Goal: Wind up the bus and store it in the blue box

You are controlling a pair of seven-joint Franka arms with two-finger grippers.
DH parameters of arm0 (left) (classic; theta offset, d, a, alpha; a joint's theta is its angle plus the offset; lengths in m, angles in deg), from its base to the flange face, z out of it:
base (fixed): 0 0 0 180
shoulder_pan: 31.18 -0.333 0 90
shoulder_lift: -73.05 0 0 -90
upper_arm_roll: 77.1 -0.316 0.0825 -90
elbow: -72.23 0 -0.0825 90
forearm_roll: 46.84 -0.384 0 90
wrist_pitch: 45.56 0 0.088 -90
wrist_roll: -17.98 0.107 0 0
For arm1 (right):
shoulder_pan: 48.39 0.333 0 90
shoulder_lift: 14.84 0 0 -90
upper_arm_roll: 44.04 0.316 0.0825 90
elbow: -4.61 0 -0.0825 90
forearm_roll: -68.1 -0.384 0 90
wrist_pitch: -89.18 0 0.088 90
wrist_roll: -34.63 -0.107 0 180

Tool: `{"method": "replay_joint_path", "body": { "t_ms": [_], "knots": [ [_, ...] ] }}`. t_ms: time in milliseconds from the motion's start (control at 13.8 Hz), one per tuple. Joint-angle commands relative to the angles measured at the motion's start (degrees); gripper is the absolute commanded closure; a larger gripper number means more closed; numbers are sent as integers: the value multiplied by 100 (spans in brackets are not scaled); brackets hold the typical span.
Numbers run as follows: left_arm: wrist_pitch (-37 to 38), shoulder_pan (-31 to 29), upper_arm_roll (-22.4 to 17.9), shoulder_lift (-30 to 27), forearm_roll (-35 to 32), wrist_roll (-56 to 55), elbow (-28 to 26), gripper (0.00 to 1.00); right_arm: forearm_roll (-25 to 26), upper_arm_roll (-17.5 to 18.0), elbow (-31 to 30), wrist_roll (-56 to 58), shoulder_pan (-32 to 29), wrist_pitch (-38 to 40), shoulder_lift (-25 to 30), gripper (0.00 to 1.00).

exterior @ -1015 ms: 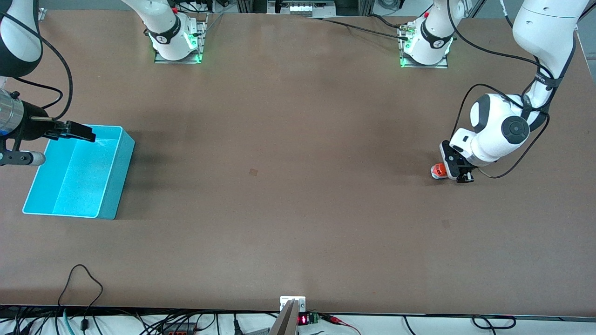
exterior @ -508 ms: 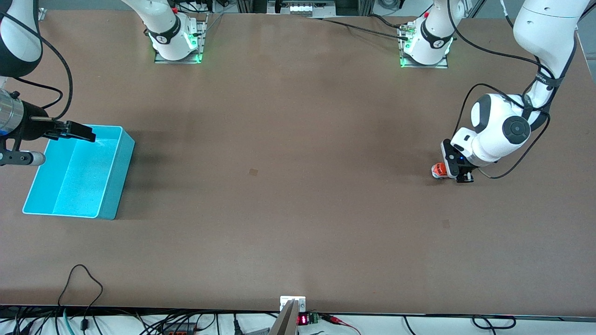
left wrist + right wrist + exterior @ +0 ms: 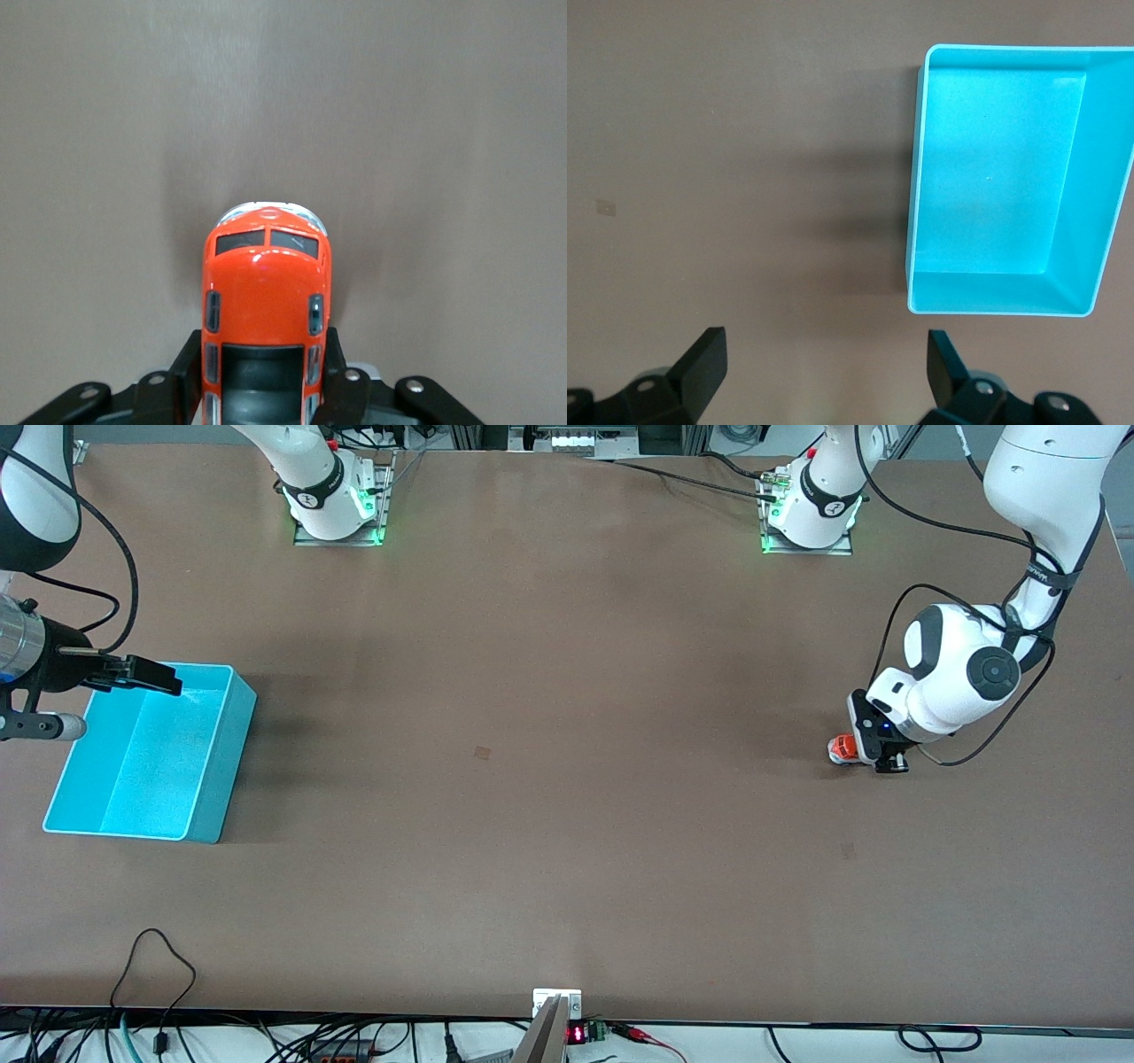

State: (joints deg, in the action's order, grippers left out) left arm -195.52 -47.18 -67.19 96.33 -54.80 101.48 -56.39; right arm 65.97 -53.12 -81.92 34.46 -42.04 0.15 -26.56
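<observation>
Low, left gripper (image 3: 264, 390) clamping bus (image 3: 264, 305), right gripper (image 3: 824, 367) waiting, spread

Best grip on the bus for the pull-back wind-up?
Pinch the bus across its long flat sides, toward the rear, coming from above. The left claw already sits this way, fingers flanking the body near the dark roof panel. The narrow body fits between them, and the rounded nose is left free.

Front view. The left end effector (image 3: 864, 751) is low on the worktop (image 3: 567, 779) at the left arm's end, against the bus (image 3: 842, 749). The right end effector (image 3: 142, 676) waits over the blue box (image 3: 221, 779).
</observation>
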Motion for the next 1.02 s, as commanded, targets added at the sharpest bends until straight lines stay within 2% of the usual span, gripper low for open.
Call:
{"method": "replay_joint_path", "body": {
  "t_ms": [0,508,943],
  "knots": [
    [-16,-324,10,449,-109,542,284,65,-94,-15,-21,-1,-20,53,38,0],
    [28,-975,-69,950,-521,982,600,65,-94,-15,-21,-1,-20,53,38,0],
    [28,-1362,-130,1223,-531,1888,978,64,-94,-15,-21,8,-29,53,21,0]
  ]
}}
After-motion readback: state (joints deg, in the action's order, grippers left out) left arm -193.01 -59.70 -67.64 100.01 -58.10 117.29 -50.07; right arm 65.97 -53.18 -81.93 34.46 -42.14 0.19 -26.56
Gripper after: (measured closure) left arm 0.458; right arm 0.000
